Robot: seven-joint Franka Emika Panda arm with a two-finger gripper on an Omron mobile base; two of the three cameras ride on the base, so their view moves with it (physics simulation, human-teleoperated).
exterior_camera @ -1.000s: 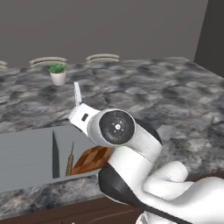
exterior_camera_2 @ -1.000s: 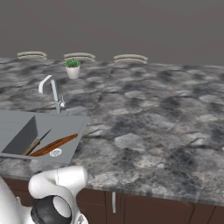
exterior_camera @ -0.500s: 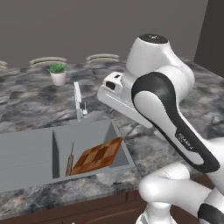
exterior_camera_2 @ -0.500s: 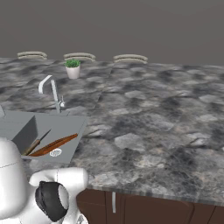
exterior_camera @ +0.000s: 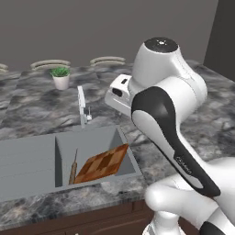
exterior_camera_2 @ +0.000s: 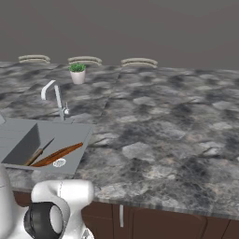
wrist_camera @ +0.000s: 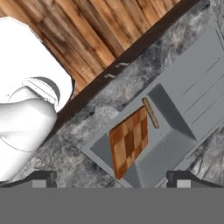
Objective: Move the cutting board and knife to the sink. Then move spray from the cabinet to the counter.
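- A small green plant in a white pot (exterior_camera: 60, 79) stands near the far edge of the grey marbled stone counter (exterior_camera_2: 177, 135), well behind the basin; three pale curved chair backs (exterior_camera_2: 138, 62) line up beyond that far edge.
- The rectangular grey steel sink (exterior_camera: 27, 160) is sunk into the counter's left part, close to its front edge, with a ribbed drainer section on the left and a tall curved chrome faucet (exterior_camera: 81, 103) rising at its back rim.
- In the sink's right-hand basin, the slim brown wooden-handled knife (exterior_camera: 73, 166) lies by the dividing wall, just left of the rectangular checkered light-and-dark wooden cutting board (exterior_camera: 102, 163).
- The board leans tilted, its far end resting up against the basin's right wall.
- The white arm's upper links (exterior_camera: 170, 105) rise over the counter right of the sink, hiding the stone behind them.
- In the hand view, the gripper (wrist_camera: 111, 179) hangs high over the sink with its two dark finger tips (wrist_camera: 41, 178) set wide apart, holding nothing.
- Right of the sink, the counter runs bare and mottled; dark brown drawers (exterior_camera_2: 154, 221) sit below its front edge.
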